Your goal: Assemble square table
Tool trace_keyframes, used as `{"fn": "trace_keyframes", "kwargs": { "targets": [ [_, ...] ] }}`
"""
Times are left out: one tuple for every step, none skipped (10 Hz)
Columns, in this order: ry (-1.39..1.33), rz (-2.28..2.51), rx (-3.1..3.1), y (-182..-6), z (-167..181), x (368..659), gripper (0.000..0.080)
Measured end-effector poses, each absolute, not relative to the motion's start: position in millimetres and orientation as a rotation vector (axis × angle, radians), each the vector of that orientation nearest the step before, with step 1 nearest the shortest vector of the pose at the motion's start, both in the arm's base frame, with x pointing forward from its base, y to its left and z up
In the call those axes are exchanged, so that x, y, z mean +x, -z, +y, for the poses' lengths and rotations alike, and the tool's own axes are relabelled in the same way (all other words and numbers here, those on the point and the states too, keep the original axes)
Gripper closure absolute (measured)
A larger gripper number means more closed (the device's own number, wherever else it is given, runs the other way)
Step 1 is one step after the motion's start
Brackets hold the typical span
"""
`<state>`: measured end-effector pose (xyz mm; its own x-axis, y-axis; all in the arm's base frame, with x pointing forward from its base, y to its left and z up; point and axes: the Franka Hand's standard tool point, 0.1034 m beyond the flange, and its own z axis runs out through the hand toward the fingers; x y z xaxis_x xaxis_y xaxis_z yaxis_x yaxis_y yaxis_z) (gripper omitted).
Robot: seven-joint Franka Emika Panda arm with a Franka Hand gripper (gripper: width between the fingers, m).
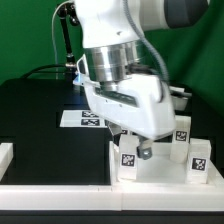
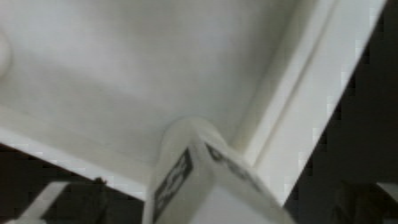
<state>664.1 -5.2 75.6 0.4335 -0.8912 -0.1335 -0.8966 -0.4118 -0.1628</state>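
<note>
Partly the pincer (image 1: 137,141) hides the square table (image 1: 160,168); its grip is empty.

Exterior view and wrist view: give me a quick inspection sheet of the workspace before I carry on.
Surface: black table, bare toward the exterior view's left.
Job's things: white square slab with raised rim fills the wrist view; tagged leg blocks stand at the exterior view's right; one tagged leg sits close under the wrist camera.
Clutter: nothing seen.
Claw: low among the leg blocks; grip empty.
Cables: black cable behind the arm.
Surroundings: marker board, white border bar, green backdrop.
</note>
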Motion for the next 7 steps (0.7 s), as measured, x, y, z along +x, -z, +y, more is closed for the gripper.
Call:
{"fn": "trace_keyframes", "kwargs": {
  "targets": [
    [-0.037, 1.415, -2.563, -72.4, 0.7, 660.9, 0.0153],
    [-0.023, 1.309, -2.624, -72.2, -1.0, 660.8, 0.0153],
    [-0.01, 1.212, -2.675, -72.1, -2.6, 660.7, 0.0151],
    [0.001, 1.118, -2.718, -72.1, -3.3, 660.6, 0.0151],
    [0.019, 0.933, -2.808, -72.2, -6.7, 660.4, 0.0151],
    [0.044, 0.681, -2.917, -73.4, -12.6, 661.8, 0.0151],
    [0.032, 0.528, -2.974, -70.7, -16.7, 663.2, 0.0151]
  ]
}}
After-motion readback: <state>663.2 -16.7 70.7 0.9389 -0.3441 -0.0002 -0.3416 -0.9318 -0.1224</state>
